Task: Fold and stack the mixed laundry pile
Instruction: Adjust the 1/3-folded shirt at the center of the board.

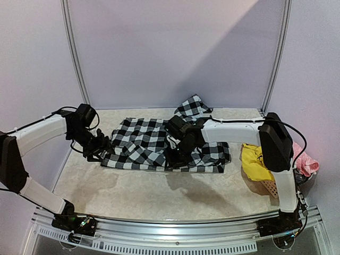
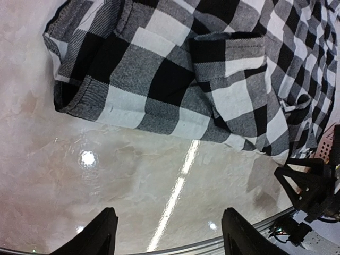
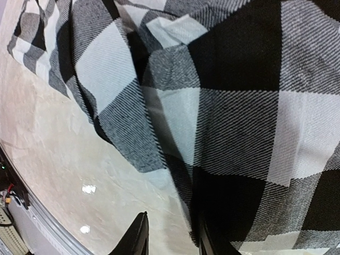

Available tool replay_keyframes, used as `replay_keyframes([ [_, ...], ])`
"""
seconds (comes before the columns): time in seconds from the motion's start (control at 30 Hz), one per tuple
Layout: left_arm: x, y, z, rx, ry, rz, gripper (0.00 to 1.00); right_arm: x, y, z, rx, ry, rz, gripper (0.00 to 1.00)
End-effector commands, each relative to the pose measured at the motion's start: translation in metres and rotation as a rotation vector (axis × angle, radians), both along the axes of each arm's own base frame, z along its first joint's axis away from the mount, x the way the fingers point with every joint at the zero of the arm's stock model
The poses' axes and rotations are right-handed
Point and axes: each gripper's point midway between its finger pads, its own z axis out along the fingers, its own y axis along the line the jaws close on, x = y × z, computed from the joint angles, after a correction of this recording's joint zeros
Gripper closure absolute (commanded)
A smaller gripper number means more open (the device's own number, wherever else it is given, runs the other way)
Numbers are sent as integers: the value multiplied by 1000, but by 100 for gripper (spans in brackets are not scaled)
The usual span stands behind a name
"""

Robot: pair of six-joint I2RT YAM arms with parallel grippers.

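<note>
Shirt of black-and-white checked cloth point(image 1: 141, 143) lies mid-frame in the top view, long axis left to right. My left gripper point(image 1: 101, 150) gapes empty beside its left hem. My right gripper point(image 1: 179, 149), narrowed over its middle, may pinch a fold; I cannot tell.

Location type: robotics lab, enclosed test cell. Evidence:

1. My left arm base point(image 1: 74, 222) and right arm base point(image 1: 279, 226) are bolted to an aluminium rail point(image 1: 175, 226) along the near edge of the table point(image 1: 159, 196).
2. Plain pale panels point(image 1: 175, 53) close the back and both sides, held in metal frame posts point(image 1: 74, 58).
3. Cables point(image 1: 234, 120) run exposed along my arms, and loose wiring point(image 3: 9, 195) shows at the rail.
4. The table has a marble-look top and carries household goods: a checked shirt point(image 1: 141, 143) and a perforated basket point(image 1: 270, 187).
</note>
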Motion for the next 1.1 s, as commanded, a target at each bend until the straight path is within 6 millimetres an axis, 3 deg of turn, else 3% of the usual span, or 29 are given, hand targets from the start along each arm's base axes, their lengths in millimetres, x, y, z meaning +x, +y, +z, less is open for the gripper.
replay_keyframes([
  [0.0, 15, -8, -1, -47, -7, 70, 32, -10, -6, 7, -11, -43, 71, 69],
  [0.27, 45, -24, -12, -48, 37, 89, 32, -6, -13, -10, -70, -64, 66, 69],
  [0.4, 70, -42, -4, -22, 23, 68, 33, -6, -14, -13, -84, -61, 76, 69],
  [0.53, 88, -53, -13, 49, 70, 98, 34, -4, -12, -3, -79, -79, 97, 69],
  [0.8, 115, -61, -31, 75, 128, 333, 33, -1, -11, 19, -66, -113, 103, 69],
  [0.93, 134, -78, -34, 21, 132, 389, 34, -2, -15, 22, -73, -116, 104, 69],
  [1.07, 140, -88, -38, 27, 151, 426, 35, -3, -18, 22, -86, -120, 116, 69],
])
